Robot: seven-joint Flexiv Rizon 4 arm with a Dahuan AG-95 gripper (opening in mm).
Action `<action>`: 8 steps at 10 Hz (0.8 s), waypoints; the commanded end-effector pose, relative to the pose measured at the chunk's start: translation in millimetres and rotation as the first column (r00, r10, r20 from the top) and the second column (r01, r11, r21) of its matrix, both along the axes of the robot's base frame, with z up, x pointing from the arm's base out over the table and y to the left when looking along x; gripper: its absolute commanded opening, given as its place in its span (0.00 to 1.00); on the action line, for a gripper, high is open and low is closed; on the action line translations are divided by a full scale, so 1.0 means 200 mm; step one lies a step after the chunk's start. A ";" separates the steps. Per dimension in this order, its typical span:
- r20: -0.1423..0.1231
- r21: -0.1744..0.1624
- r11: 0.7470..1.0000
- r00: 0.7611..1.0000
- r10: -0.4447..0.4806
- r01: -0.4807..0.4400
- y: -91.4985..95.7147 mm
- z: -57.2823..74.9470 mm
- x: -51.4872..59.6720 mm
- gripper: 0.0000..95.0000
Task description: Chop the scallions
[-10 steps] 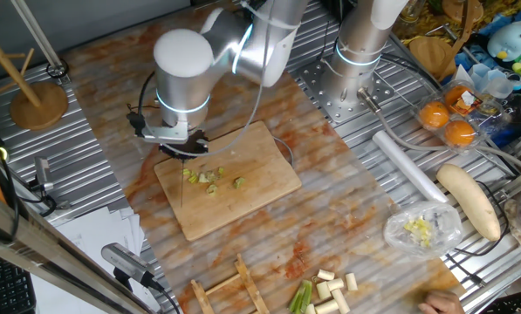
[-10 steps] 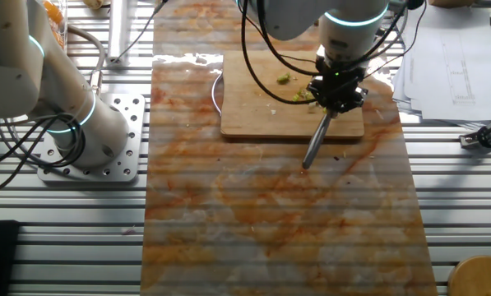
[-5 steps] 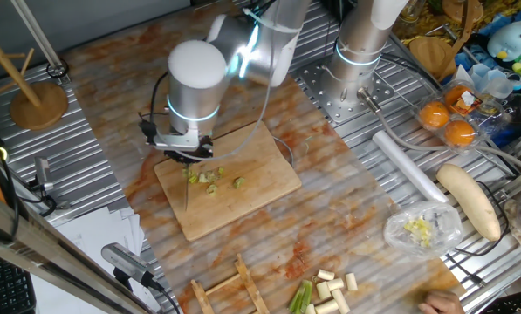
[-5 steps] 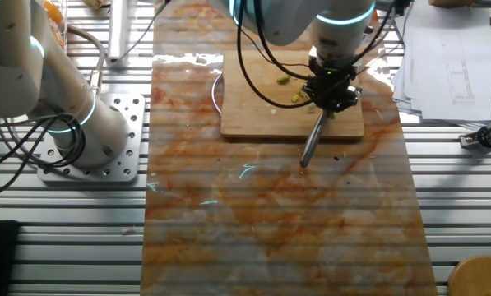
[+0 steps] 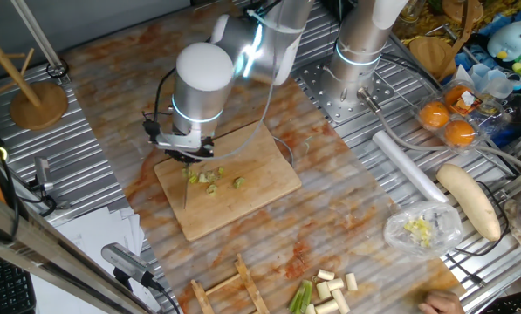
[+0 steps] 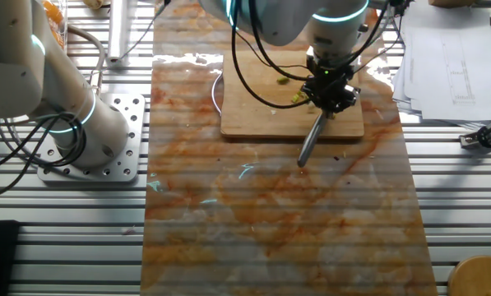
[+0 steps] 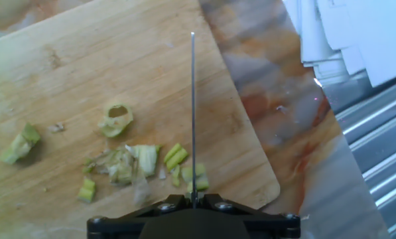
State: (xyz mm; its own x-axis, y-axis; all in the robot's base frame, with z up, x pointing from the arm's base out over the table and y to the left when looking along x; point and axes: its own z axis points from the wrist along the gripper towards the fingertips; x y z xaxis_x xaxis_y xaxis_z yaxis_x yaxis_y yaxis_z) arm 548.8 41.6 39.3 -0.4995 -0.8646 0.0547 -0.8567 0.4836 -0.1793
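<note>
You've got the gripper (image 5: 188, 157) over the wooden board (image 5: 260, 187), pinching a knife (image 6: 312, 141) w/ its blade edge-on (image 7: 192, 113) above the board. Chopped scallions (image 7: 134, 162) lie scattered mid-board, just left of the blade; uncut stalks (image 5: 330, 290) sit well apart near the table edge

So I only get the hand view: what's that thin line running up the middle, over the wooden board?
Observer: A flat grey knife blade, edge-on to you. From the side it juts out of the pincer.
Operator: Any scallions left uncut?
Observer: Yes, pale white-green stalk pieces lie near the table edge, off the rectangular wooden board.
Operator: Anything chopped elsewhere?
Observer: A clear plastic bag further along holds yellow-green bits.
</note>
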 end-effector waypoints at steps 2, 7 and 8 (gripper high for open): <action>-0.056 0.056 0.991 0.992 -0.116 0.119 0.02 -0.01 -0.02 0.00; -0.058 0.062 0.989 0.989 -0.133 0.137 0.01 0.04 -0.01 0.00; -0.068 0.061 0.988 0.988 -0.136 0.140 0.01 0.04 -0.01 0.00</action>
State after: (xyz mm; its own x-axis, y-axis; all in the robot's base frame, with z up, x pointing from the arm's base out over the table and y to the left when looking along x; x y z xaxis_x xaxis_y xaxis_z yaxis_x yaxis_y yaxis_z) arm 547.0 43.4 43.7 -0.6109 -0.7911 0.0319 -0.7898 0.6061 -0.0940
